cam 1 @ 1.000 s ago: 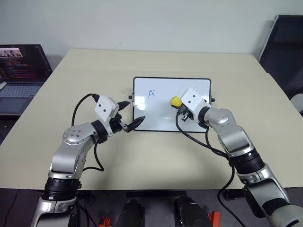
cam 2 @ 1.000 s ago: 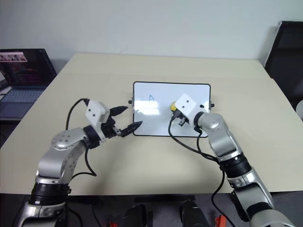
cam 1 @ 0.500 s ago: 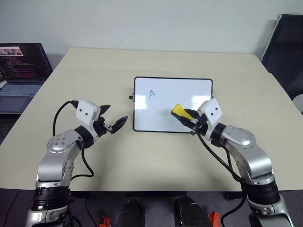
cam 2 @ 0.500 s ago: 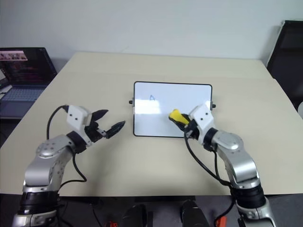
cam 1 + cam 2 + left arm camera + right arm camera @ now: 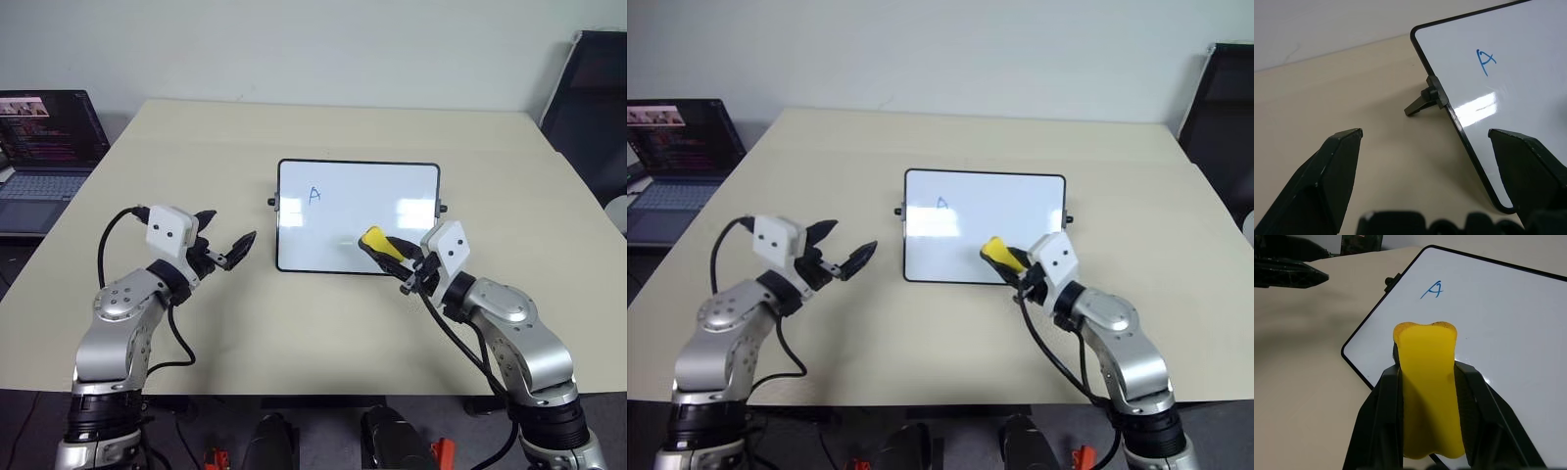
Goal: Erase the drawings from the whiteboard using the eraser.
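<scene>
Propped up near the middle of the beige desk (image 5: pixel 323 323), the whiteboard (image 5: pixel 358 217) shows a single blue letter "A" (image 5: pixel 314 195) toward its far left corner, and the rest of the white surface looks clean apart from glare. The right gripper (image 5: pixel 392 251) has its jaws clamped on the eraser (image 5: pixel 378 242), a yellow block pinched between the two black fingers (image 5: pixel 1382 406), its free end poking out over the board's near edge, right of centre; whether it touches the glossy surface I cannot tell. The left gripper (image 5: pixel 224 247) hangs over bare desk just off the board's left short side, jaws spread apart and holding nothing, tips pointing toward the frame. A small black knob (image 5: pixel 1431 93) sticks out from that left edge. An open laptop (image 5: pixel 44 147) sits off at the far left, well away from the board.
</scene>
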Available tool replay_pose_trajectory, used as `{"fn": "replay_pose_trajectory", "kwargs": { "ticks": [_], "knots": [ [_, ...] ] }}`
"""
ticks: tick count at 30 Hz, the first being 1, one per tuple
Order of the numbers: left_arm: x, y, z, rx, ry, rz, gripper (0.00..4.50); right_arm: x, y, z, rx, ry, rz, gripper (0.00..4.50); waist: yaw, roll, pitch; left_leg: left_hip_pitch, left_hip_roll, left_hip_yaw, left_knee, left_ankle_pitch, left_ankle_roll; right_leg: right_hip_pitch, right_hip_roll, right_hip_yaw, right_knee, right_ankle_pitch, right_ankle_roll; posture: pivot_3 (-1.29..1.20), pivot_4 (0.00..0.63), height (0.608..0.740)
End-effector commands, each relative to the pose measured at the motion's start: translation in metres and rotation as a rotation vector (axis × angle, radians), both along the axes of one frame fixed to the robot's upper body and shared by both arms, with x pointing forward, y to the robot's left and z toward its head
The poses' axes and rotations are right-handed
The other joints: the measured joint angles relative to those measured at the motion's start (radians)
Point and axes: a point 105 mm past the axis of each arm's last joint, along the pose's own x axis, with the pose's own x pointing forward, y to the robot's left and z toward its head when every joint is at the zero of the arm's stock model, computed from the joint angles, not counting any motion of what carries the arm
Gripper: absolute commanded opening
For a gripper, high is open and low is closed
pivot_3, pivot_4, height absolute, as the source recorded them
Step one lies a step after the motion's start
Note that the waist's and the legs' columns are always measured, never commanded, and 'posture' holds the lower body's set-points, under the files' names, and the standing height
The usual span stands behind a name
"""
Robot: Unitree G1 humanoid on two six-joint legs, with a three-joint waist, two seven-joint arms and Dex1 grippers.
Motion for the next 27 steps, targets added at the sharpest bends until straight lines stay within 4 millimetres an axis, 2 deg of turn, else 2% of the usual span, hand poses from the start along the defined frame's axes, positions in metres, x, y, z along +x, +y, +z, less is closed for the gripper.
{"fn": "replay_pose_trajectory", "kwargs": {
  "ticks": [1,6,12,15,22,27],
  "knots": [
    [-0.002,-0.009,0.016,0.018,-0.057,-0.029,4.5,0.005,0.008,0.015,-0.025,-0.082,0.015,1.09,-0.001,0.0,0.0,0.0,0.0,0.0,0.0,0.0,0.0,0.0,0.0,0.0,0.0,0.0,0.0,0.0,0.15,0.74],
    [0.001,-0.013,0.017,0.031,-0.053,-0.048,4.5,0.028,0.031,0.034,-0.055,-0.14,0.039,1.09,-0.003,0.0,0.0,0.0,0.0,0.0,0.0,0.0,0.0,0.0,0.0,0.0,0.001,0.0,0.0,0.0,0.15,0.74],
    [0.007,-0.019,0.016,0.045,-0.041,-0.082,4.5,0.066,0.054,0.053,-0.159,-0.19,0.029,1.09,-0.001,0.0,0.0,0.0,0.0,0.0,0.0,0.0,0.0,0.0,0.0,-0.001,0.0,0.001,0.0,0.0,0.15,0.74],
    [0.009,-0.022,0.017,0.047,-0.035,-0.102,4.5,0.077,0.065,0.059,-0.201,-0.215,0.035,1.09,-0.002,0.0,0.0,0.0,0.0,0.0,-0.001,0.0,0.0,-0.001,0.0,-0.001,0.0,0.005,0.003,0.0,0.15,0.74],
    [0.01,-0.026,0.015,0.074,-0.025,-0.134,4.5,0.109,0.083,0.06,-0.303,-0.241,-0.019,1.09,-0.003,0.0,0.0,-0.001,0.0,0.0,-0.001,0.0,0.0,-0.001,0.0,-0.001,0.0,0.005,0.002,0.0,0.15,0.74],
    [0.008,-0.03,0.013,0.074,-0.022,-0.147,4.5,0.114,0.089,0.039,-0.412,-0.207,0.017,1.09,-0.003,0.0,0.0,-0.001,0.0,0.0,-0.001,0.0,0.0,-0.001,0.0,-0.001,0.0,0.005,0.002,0.0,0.15,0.74]
  ]
}}
